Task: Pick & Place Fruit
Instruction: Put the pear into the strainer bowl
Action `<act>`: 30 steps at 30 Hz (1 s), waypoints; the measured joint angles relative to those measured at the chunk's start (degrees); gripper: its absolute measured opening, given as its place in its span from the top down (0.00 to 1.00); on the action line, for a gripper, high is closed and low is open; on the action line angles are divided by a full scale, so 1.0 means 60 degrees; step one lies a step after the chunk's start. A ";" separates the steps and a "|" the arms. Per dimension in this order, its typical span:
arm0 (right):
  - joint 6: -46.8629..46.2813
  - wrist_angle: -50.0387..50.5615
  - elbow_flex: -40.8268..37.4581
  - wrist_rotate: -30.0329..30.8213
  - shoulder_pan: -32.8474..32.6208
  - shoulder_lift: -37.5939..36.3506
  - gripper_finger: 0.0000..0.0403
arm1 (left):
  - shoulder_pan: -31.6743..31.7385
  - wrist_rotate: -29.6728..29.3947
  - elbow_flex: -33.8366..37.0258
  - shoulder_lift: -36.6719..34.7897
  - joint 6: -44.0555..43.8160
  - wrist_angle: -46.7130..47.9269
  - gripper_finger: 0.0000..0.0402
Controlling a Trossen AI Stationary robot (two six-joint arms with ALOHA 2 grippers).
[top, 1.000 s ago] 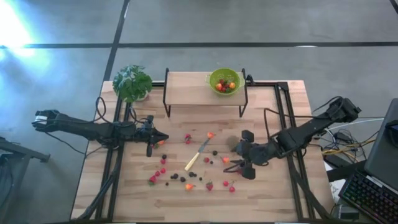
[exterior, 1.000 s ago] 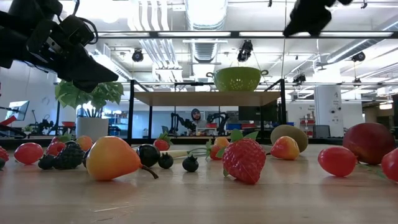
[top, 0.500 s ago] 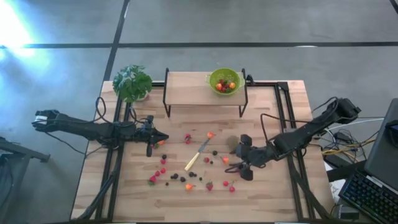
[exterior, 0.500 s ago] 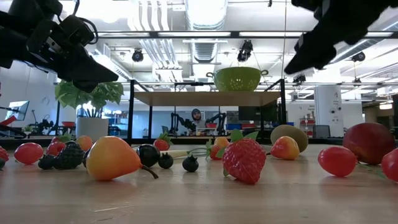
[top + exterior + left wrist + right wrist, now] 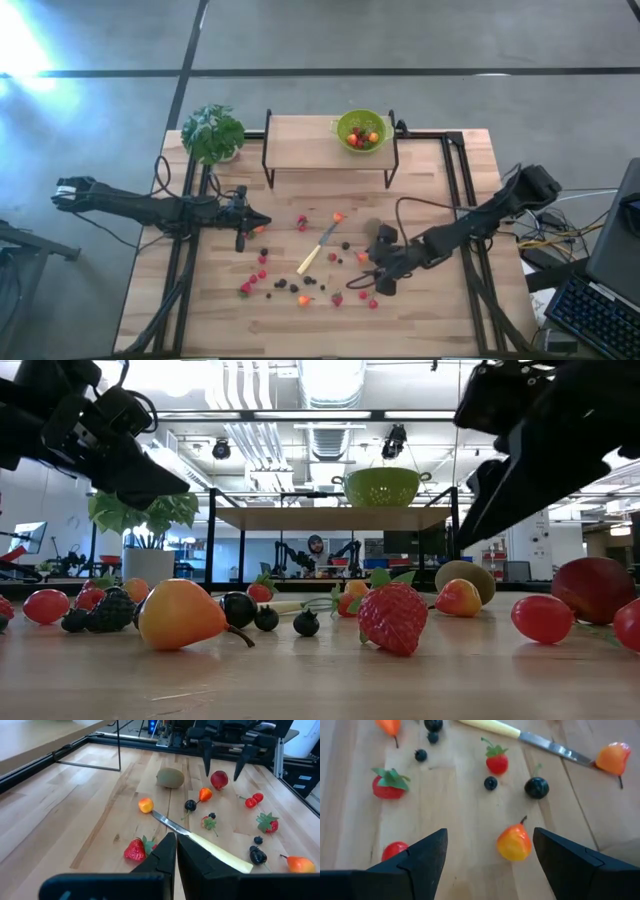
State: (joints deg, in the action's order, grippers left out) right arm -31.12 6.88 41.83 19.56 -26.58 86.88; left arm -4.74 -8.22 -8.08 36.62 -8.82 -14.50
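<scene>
The desk [image 5: 440,310] is strewn with little fruit across its middle, and up on the raised shelf [image 5: 300,142] at the back a green bowl [image 5: 360,130] already holds a few pieces, so I'd judge this to be the reach for one more piece, with the carry to the bowl yet to come.

The right arm stretches in low over the scatter, and the right claw [image 5: 487,855] hangs with its fingers spread wide and nothing between them. Seen from its own wrist, an orange-yellow piece with a stem [image 5: 514,842] lies on the wood in the gap ahead of those fingers, a red berry [image 5: 395,851] sits beside one finger, and a dark berry [image 5: 537,787] is farther on. Next, I'd say, it must drop straight down around the orange-yellow piece and pinch without nudging its neighbours.

The left claw [image 5: 262,224] waits over the desk's left part, fingers pressed together and empty, near a strawberry [image 5: 135,850] and the knife [image 5: 200,839].

The brown-green kiwi [image 5: 170,778] sits untouched near the right arm.
</scene>
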 joint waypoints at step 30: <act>-0.0323 0.0401 0.0534 0.0243 0.0581 0.1853 0.55 | -0.0002 0.0002 0.0000 0.0015 0.0004 0.0033 0.95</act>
State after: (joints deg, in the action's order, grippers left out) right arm -33.06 9.29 45.04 21.02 -23.09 98.00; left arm -4.75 -8.21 -8.08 36.71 -8.80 -14.31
